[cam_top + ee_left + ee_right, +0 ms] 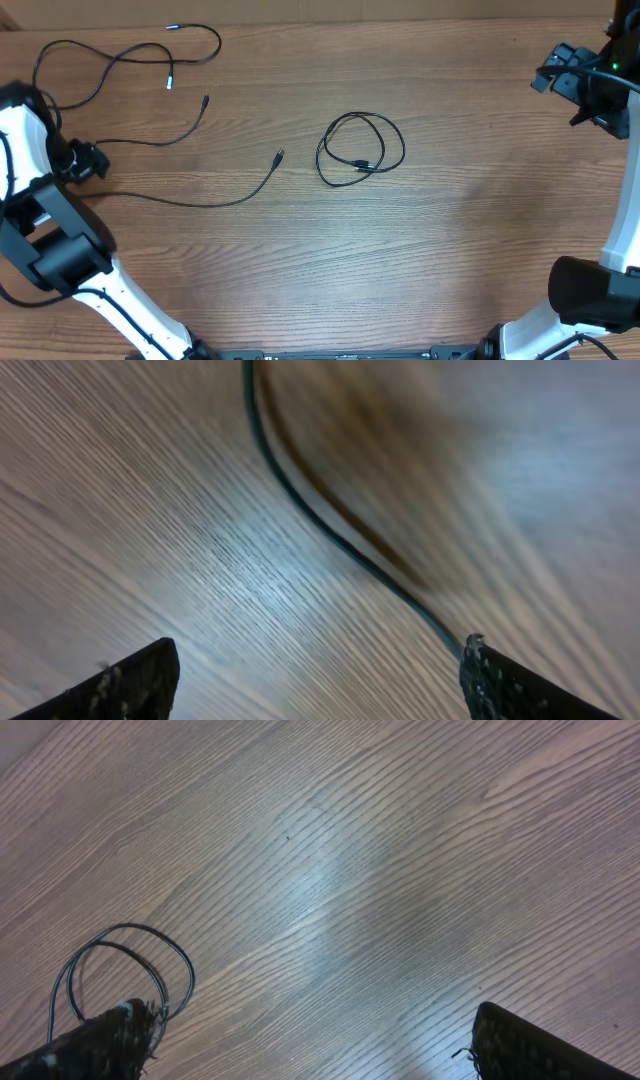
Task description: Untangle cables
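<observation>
Wood grain covers the whole tabletop (470,250), and the cables lie on it in 2 groups.

At the far left, the left fingers (130,680) stand wide apart, low over the surface, and hold nothing. 1 strand (330,535) runs above the wood between them and ends just beside the right-hand finger; I cannot tell if it touches. I judge that this strand lies here, near the edge, to keep it well apart from the others.

To the right of that arm the loose strands fan out over the upper left of the tabletop, each mostly on its own path, 1 ending in a plug tip (280,155) near the middle. They look thin, black and limp, and some of the small tips are silvery.

In the centre lies the coiled bundle (362,163), a few loops on top of each other (probably the part left to untangle).

At the far right, the right fingers (530,1045) are also wide and empty, well apart from the bundle, perhaps waiting for it.
</observation>
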